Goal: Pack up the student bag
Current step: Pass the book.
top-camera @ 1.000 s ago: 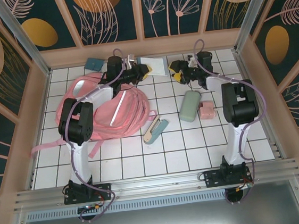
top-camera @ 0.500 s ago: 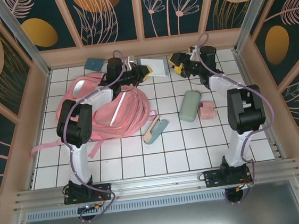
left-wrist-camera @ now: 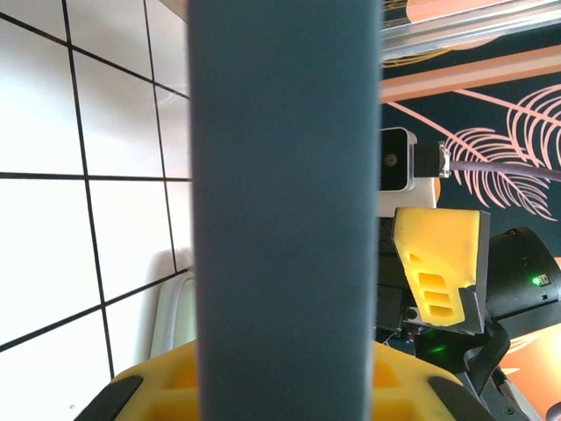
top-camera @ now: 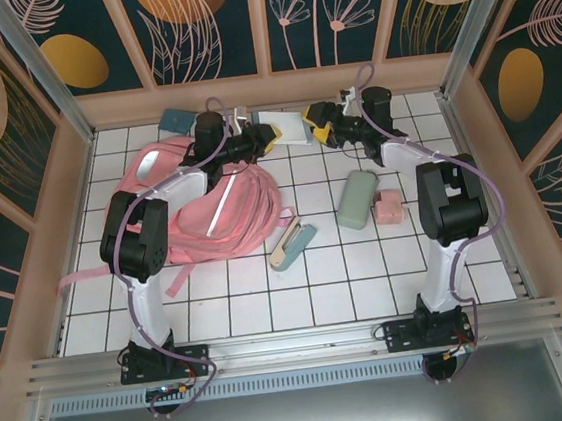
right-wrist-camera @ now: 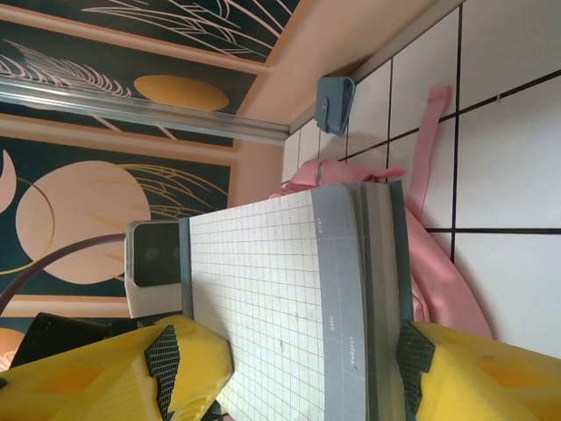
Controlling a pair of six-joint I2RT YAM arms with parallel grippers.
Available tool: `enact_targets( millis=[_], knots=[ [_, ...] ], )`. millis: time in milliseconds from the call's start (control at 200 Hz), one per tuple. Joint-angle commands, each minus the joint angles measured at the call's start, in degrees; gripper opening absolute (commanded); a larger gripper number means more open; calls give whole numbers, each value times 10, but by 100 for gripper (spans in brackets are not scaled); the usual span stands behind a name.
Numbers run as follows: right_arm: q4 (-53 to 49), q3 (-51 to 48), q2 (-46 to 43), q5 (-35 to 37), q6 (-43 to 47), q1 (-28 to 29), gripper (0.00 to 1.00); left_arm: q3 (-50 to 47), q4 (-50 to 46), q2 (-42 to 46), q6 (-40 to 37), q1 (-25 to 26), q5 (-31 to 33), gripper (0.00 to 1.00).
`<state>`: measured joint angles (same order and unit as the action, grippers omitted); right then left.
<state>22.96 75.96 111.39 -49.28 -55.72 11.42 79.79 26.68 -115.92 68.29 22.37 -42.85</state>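
The pink student bag (top-camera: 211, 213) lies slumped at the table's left, its straps trailing; its pink fabric (right-wrist-camera: 438, 289) also shows behind the notebook. At the back centre my left gripper (top-camera: 261, 138) is shut on a grey-covered notebook (top-camera: 284, 125) with white grid pages. In the left wrist view that cover (left-wrist-camera: 285, 175) runs as a tall grey band between the yellow fingers (left-wrist-camera: 158, 386). My right gripper (top-camera: 318, 126) stands open right at the notebook's other end. Its yellow fingers (right-wrist-camera: 188, 368) flank the grid page (right-wrist-camera: 263, 298) without closing on it.
A pale green pencil case (top-camera: 357, 200) and a small pink item (top-camera: 389, 207) lie right of centre. A teal and cream item (top-camera: 293, 244) rests near the bag. A grey-blue pouch (top-camera: 176, 118) sits by the back wall. Dark patterned walls with pink frames line the back and sides of the white tiled table (top-camera: 271, 302).
My right gripper has swung left and towards the back, up to the notebook's right end. The left gripper has kept hold of the notebook and shifted slightly left.
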Motion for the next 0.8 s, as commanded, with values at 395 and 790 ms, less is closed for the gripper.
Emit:
enact_targets(
  millis=[395, 790],
  knots=[
    [-90, 29, 15, 32, 46, 2, 71, 11, 55, 47, -2, 7, -30, 0],
    [3, 25, 13, -41, 13, 2, 65, 3, 83, 45, 14, 8, -44, 0]
  ],
)
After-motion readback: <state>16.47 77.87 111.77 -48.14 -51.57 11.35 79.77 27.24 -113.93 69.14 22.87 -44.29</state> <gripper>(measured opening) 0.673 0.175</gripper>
